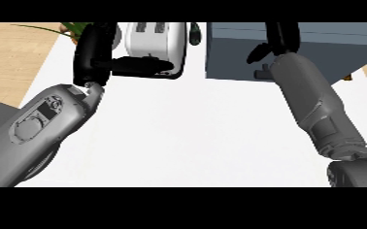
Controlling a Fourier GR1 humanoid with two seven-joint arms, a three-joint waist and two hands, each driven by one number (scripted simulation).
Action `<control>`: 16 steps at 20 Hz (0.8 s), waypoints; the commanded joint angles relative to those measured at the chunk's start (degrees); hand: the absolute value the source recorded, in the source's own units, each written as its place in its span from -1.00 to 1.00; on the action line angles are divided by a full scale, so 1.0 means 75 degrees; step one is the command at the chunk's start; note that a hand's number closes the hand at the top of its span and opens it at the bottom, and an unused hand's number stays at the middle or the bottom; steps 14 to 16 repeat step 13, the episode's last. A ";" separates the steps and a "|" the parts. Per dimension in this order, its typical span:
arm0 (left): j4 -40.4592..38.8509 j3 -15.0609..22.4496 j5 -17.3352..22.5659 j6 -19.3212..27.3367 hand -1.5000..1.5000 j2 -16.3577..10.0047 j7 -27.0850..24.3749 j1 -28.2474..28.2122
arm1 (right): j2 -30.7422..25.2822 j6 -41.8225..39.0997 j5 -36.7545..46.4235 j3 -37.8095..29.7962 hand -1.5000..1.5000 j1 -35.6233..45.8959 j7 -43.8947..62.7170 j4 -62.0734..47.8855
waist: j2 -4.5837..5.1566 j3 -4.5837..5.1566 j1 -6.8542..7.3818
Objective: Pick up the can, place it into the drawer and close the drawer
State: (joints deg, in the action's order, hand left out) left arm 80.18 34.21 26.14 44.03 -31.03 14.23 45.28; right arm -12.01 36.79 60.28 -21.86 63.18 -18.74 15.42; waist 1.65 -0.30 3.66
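Note:
No can shows anywhere in the head view. The blue-grey drawer unit [233,58] sits at the counter's far right; I cannot tell whether it stands open. My right hand [281,38] reaches over it with its fingers stretched toward the view's top edge and the thumb hanging off to the left, nothing visible in its hold. The right forearm covers part of the drawer. My left hand [94,53] rests open at the left, fingers up and thumb pointing right, in front of the toaster.
A white toaster [154,41] stands at the back centre, partly behind the left thumb. Green plant leaves [70,28] show at the back left. The white counter [193,126] ends at the left on a wooden floor [22,53].

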 commanded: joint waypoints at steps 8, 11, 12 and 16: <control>0.0323 -0.0273 -0.0027 -0.0134 -1.00 -0.0329 -0.0210 -0.0738 | 0.0949 -0.1009 -0.2647 -0.2105 -1.00 0.0652 -0.1121 0.0446 | -0.0109 0.0014 0.0021; 0.0183 -0.0332 -0.0135 -0.0093 -1.00 -0.0062 -0.0370 -0.0853 | 0.0823 -0.1206 -0.2742 -0.2163 -1.00 0.0709 -0.1296 0.0309 | -0.0080 0.0027 -0.0107; 0.0095 -0.0461 -0.0162 -0.0112 -1.00 -0.0122 -0.0305 -0.0753 | 0.0812 -0.1567 -0.2834 -0.2151 -1.00 0.0844 -0.1278 0.0407 | -0.0146 0.0030 -0.0253; 0.0318 -0.0423 -0.0127 -0.0204 -1.00 -0.0035 -0.0589 -0.1126 | 0.0951 -0.1175 -0.2881 -0.2237 -1.00 0.0768 -0.1378 0.0340 | -0.0098 0.0032 -0.0109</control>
